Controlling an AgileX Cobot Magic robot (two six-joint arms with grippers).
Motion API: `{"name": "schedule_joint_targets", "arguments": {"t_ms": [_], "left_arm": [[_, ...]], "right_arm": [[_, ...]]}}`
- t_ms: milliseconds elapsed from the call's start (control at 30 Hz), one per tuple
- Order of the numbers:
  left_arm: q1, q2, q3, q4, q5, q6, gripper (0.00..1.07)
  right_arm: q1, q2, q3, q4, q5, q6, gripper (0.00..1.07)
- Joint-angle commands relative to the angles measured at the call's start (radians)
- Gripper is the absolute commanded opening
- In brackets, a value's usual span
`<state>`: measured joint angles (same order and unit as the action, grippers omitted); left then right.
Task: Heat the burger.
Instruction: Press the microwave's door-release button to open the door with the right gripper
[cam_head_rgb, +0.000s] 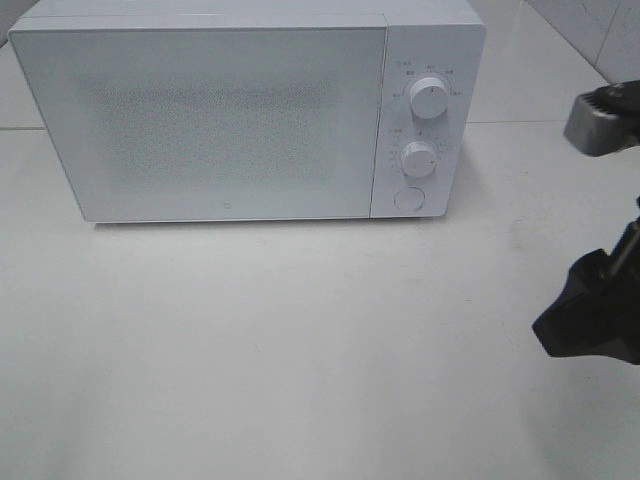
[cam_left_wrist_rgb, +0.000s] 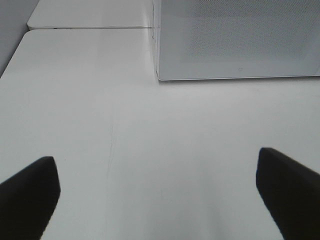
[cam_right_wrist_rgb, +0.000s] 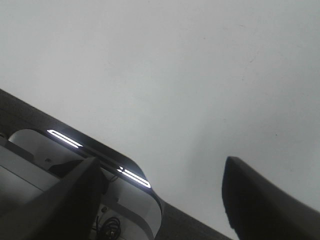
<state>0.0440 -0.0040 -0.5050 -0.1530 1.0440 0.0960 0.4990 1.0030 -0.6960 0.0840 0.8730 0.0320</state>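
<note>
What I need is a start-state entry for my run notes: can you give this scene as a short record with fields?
microwave: white, door closed, at the back of the table
controls: upper knob, lower knob, round button, all on its right panel
burger: not in view in any picture
table: white
left hand: open, nothing between its fingers, facing the microwave
right hand: open, nothing between its fingers, near the table edge

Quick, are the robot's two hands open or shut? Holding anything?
Left gripper: open, empty.
Right gripper: open, empty.
</note>
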Motion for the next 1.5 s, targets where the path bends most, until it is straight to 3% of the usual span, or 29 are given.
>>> {"name": "schedule_joint_targets", "arguments": {"t_ms": [33,400,467,667,1133,1500], "left_arm": [[0.004,-0.022,0.003,-0.004,-0.007,-0.004,1.0],[0.004,-0.022,0.003,-0.004,-0.007,-0.004,1.0],[0.004,-0.022,0.003,-0.004,-0.007,-0.004,1.0],[0.004,-0.022,0.003,-0.004,-0.007,-0.004,1.0],[0.004,-0.022,0.003,-0.004,-0.007,-0.004,1.0],[0.004,-0.021,0.003,-0.005,-0.007,-0.004,1.0]], "right_arm": [[-0.006,-0.066,-0.005,-0.011,0.048,-0.012,0.68],[-0.013,-0.35,-0.005,-0.013,0.192,-0.013,0.68],[-0.119,-0.45,0.007,-0.01,0.227,-0.013,0.68],[-0.274,-0.632,0.087,-0.012,0.232,-0.05,0.68],[-0.395,-1.001,0.181,-0.012,0.182,-0.042,0.67],[-0.406,-1.033,0.19,-0.011,0.165,-0.043,0.67]]}}
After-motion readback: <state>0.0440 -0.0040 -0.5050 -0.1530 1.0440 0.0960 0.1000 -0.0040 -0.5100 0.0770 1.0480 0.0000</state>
